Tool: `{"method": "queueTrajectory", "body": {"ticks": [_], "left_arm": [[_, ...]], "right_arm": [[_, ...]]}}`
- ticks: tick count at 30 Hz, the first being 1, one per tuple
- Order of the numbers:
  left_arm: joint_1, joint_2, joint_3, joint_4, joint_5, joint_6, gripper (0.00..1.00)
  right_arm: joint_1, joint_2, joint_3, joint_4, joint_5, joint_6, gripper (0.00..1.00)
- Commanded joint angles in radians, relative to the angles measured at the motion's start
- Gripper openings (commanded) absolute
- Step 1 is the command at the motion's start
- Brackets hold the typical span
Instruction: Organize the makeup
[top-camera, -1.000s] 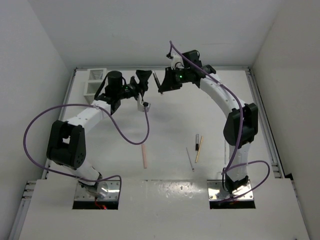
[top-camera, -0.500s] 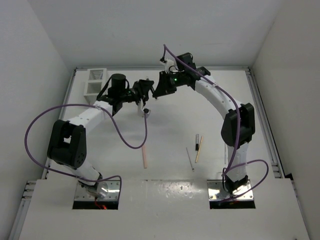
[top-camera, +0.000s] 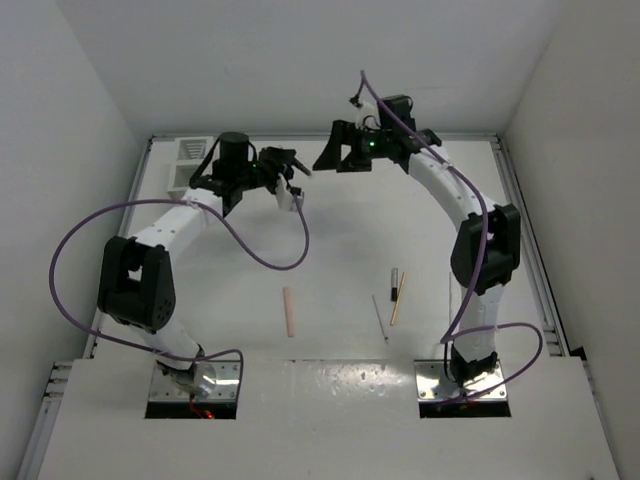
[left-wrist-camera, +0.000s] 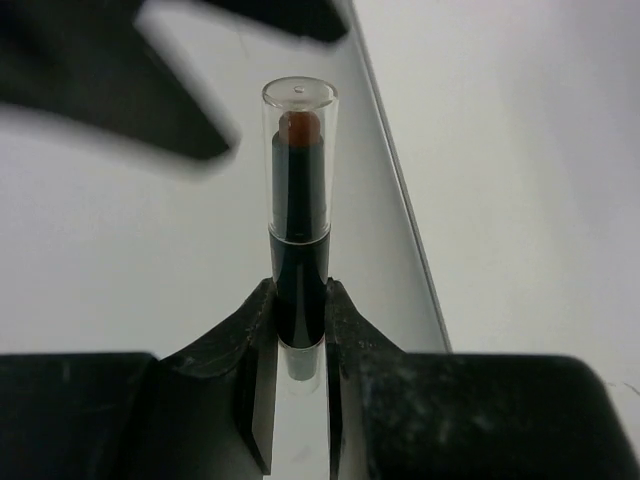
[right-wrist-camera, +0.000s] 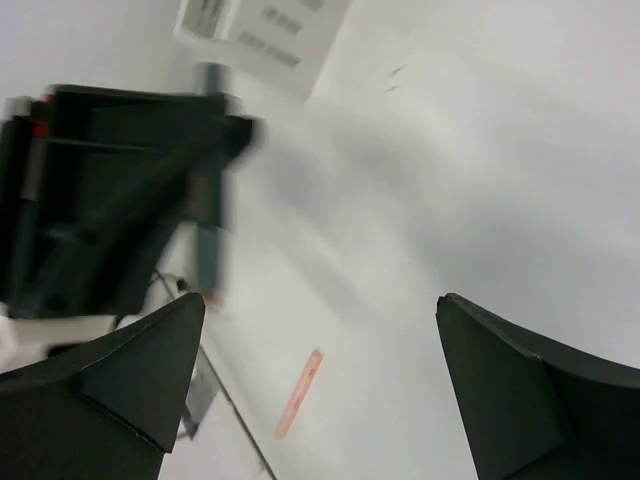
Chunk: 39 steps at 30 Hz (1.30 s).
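Observation:
A black makeup stick (left-wrist-camera: 298, 190) with a clear cap over a reddish tip stands between the jaws of my left gripper (left-wrist-camera: 298, 300), which is shut on its lower end. In the top view that left gripper (top-camera: 292, 163) hangs over the back of the table, a short gap from my right gripper (top-camera: 328, 158). The right gripper (right-wrist-camera: 320, 300) is open wide and empty. On the table lie a pink stick (top-camera: 289, 311), a thin white stick (top-camera: 380, 318), a tan wooden stick (top-camera: 398, 298) and a short black-and-white stick (top-camera: 394, 279).
The white slatted box (top-camera: 188, 163) stands in the back left corner, partly behind my left arm; it also shows at the top of the right wrist view, white box (right-wrist-camera: 262, 35). White walls close in the table on three sides.
The black stick has passed from my right gripper to my left. The left gripper shut on it, then the right opened and drew back to the right. The left turned slightly in place.

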<state>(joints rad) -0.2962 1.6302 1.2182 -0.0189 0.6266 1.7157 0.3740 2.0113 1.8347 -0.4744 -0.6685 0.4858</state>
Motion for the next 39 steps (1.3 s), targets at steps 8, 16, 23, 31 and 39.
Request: {"method": "queueTrajectory", "body": {"ticks": [8, 16, 23, 31, 39], "left_arm": [[0.282, 0.143, 0.390, -0.056, -0.068, -0.933, 0.00], [0.543, 0.391, 0.672, 0.028, 0.012, -1.516, 0.00], [0.574, 0.465, 0.621, 0.191, 0.025, -1.637, 0.00], [0.608, 0.499, 0.549, 0.188, 0.159, -1.599, 0.00], [0.608, 0.494, 0.449, 0.244, 0.171, -1.519, 0.00]], "right_arm": [[-0.218, -0.209, -0.166, 0.097, 0.239, 0.048, 1.00], [-0.213, -0.232, -0.256, -0.020, 0.293, -0.055, 1.00], [-0.210, -0.192, -0.175, -0.145, 0.297, -0.061, 1.00], [-0.195, -0.200, -0.134, -0.193, 0.369, -0.070, 1.00], [-0.185, -0.183, -0.066, -0.243, 0.374, -0.090, 1.00]]}}
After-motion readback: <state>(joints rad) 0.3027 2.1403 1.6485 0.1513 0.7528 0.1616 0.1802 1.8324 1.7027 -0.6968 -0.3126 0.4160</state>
